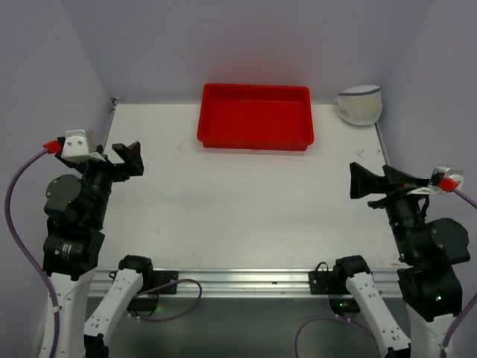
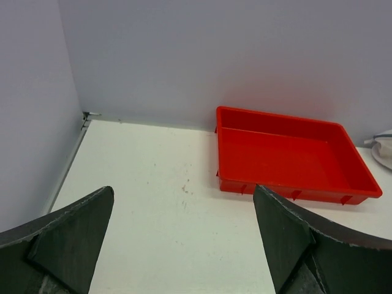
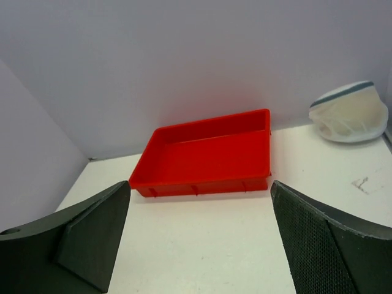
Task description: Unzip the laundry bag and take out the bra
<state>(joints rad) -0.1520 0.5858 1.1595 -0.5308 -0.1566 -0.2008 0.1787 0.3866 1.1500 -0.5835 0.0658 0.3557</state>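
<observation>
Mesh laundry bag (image 1: 360,104), far right: probably light, soft, slippery; I would grip the zipper rim (image 3: 343,90). My left gripper (image 2: 184,191) and right gripper (image 3: 200,184) gape wide.

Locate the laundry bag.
In the top view, the laundry bag sits at the far right corner of the table, right of the red tray.

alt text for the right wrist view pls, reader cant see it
A white mesh laundry bag with a dark zipper rim sits far right on a white table, by the wall. An empty red tray lies mid-frame, and the right gripper stands open in the foreground, one dark finger at each side.
</observation>
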